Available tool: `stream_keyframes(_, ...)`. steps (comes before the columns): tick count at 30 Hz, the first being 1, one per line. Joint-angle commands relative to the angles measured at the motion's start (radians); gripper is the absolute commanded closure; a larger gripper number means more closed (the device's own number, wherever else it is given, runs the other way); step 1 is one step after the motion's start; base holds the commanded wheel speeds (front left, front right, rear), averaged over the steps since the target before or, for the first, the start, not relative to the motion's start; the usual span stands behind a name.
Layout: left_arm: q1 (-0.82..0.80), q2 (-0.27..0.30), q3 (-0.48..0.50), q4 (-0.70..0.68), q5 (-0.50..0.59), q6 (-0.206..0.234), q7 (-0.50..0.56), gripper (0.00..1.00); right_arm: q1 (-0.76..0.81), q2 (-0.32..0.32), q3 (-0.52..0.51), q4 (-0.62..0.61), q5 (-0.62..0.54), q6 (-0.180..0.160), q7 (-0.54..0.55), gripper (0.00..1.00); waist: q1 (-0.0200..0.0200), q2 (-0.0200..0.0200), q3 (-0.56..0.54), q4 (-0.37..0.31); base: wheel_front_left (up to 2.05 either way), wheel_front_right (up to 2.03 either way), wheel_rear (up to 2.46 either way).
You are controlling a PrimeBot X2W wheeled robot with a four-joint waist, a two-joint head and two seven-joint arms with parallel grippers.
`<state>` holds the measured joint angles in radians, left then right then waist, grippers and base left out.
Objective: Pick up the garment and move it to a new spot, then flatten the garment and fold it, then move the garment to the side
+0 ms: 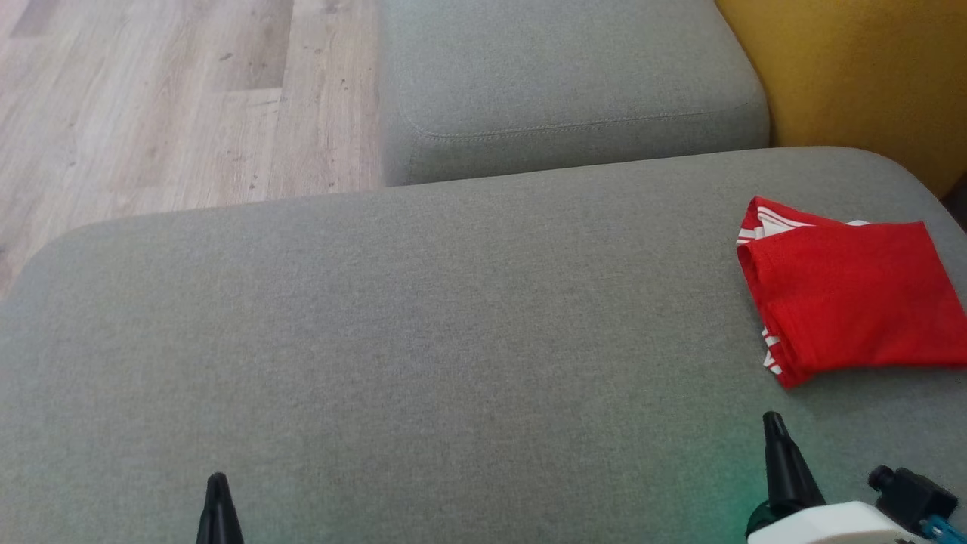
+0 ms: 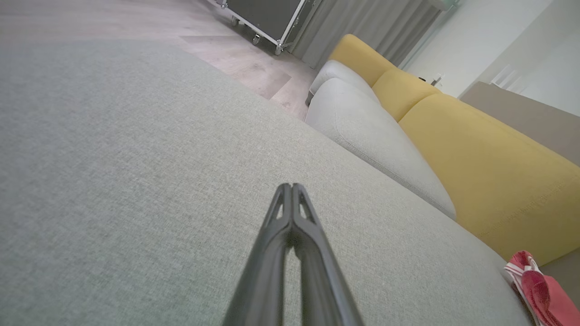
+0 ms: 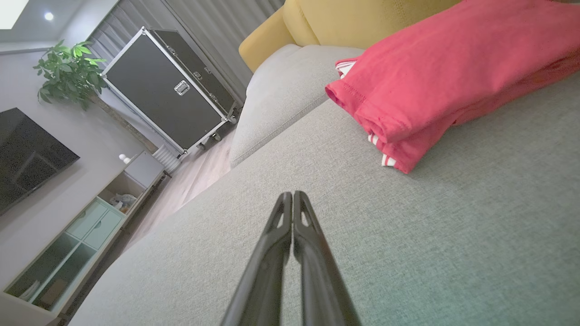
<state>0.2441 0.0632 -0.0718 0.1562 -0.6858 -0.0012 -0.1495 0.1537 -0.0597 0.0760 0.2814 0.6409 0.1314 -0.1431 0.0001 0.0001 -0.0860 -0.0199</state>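
Left gripper at lower left, right gripper at lower right; both pinched shut, holding nothing. Red garment lies folded on the grey cushion at the right edge, just above the right gripper, with its long axis across the frame. Right arm is much nearer. Probably already set aside.
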Motion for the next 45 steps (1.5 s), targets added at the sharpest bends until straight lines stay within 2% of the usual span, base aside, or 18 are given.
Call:
stream_keyframes(1, -0.053, 0.015, 0.020, -0.025, -0.025, -0.007, 0.002, 1.00, -0.053, -0.016, -0.001, -0.035, 0.029, 0.000, 0.003, 1.00, -0.0001, -0.0001, 0.001, 0.000, 0.00, 0.00, 0.00)
stream_keyframes(45, -0.216, 0.018, 0.086, 0.037, -0.544, -0.075, 0.126, 1.00, -0.167, -0.019, -0.082, -0.037, 0.568, -0.001, 0.125, 1.00, -0.0001, -0.0001, 0.050, 0.011, 0.00, 0.00, 0.00)
